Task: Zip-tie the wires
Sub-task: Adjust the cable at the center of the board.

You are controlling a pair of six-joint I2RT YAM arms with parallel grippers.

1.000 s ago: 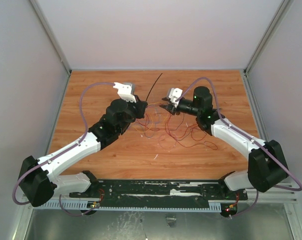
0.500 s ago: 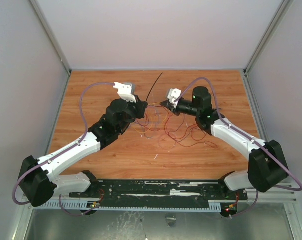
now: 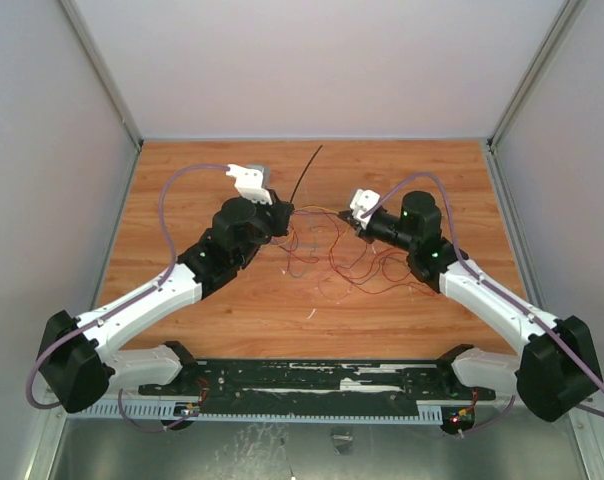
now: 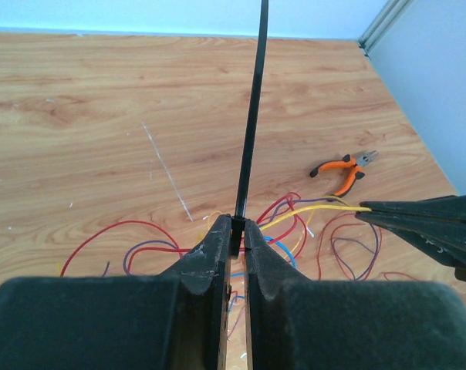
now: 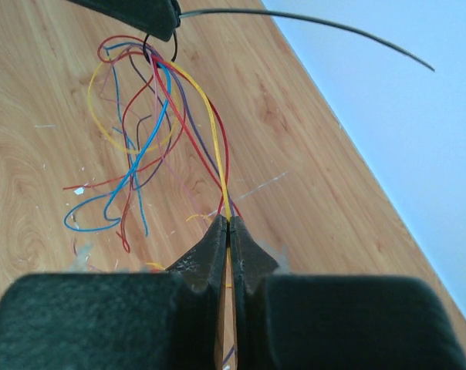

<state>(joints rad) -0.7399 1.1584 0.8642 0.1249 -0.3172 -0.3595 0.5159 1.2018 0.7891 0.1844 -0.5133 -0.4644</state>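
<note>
My left gripper point(image 3: 287, 211) point(image 4: 238, 225) is shut on the head end of the zip tie point(image 4: 251, 116), a stiff black strip point(image 3: 306, 176) pointing up and away toward the back wall. The wires point(image 3: 340, 262) point(image 4: 288, 210) point(image 5: 152, 116), thin red, blue, yellow and purple strands, lie in a loose tangle between the two arms. To their right, my right gripper point(image 3: 352, 224) point(image 5: 228, 223) is shut on just one of them, a yellow strand, drawn taut toward the left fingers point(image 5: 136, 14). A small dark loop shows around the strands just below those fingers.
Orange-handled pliers point(image 4: 342, 168) lie on the wooden table point(image 3: 182, 170) beyond the tangle, to the right in the left wrist view. White walls close the back and sides. Small wire scraps point(image 3: 310, 314) dot the boards in front.
My right gripper closed on the yellow wire strand and pulled back to the right, stretching it away from the left gripper. The left arm and the zip tie have stayed put.
</note>
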